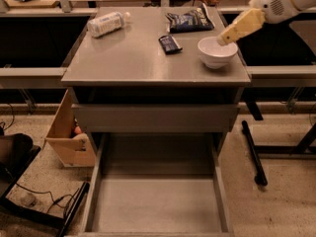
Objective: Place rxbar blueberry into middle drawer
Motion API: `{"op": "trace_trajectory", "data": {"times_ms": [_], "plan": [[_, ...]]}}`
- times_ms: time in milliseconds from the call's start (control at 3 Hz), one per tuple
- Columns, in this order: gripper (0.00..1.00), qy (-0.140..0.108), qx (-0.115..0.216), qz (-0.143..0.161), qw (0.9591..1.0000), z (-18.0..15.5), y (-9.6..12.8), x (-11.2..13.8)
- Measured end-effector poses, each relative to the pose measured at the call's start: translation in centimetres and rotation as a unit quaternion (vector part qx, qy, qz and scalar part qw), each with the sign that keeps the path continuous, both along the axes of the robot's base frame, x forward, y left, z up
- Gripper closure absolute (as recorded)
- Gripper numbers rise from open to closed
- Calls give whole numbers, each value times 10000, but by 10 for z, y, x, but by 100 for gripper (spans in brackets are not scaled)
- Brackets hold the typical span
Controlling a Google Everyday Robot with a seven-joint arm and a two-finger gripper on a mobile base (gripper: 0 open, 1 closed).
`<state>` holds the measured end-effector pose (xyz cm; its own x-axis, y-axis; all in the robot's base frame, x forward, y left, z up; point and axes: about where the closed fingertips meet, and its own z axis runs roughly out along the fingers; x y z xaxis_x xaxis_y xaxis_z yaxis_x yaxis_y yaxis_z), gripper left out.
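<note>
The rxbar blueberry [170, 44], a small dark blue bar, lies flat on the grey cabinet top [133, 58], right of centre. My gripper [236, 29] hangs at the upper right, above the far right rim of a white bowl [216, 52], about a hand's width right of the bar and holding nothing that I can see. The middle drawer [158, 206] is pulled out wide open at the bottom of the view, with nothing on its floor.
A blue-and-white chip bag [190, 19] lies behind the bar, and a plastic bottle [106, 23] lies at the back left. A shut drawer front [155, 117] sits under the top. A cardboard box [69, 137] stands on the floor at the left, with black table legs [254, 152] at the right.
</note>
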<state>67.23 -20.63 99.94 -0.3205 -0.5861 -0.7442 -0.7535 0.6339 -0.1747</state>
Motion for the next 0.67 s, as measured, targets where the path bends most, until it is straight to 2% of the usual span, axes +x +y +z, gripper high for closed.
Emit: {"op": "trace_trajectory", "data": {"times_ms": [333,667], "plan": [[0,110,-95,-17,9999,1,34,36],[0,458,-478,-664,9956,-15,69,90]]}}
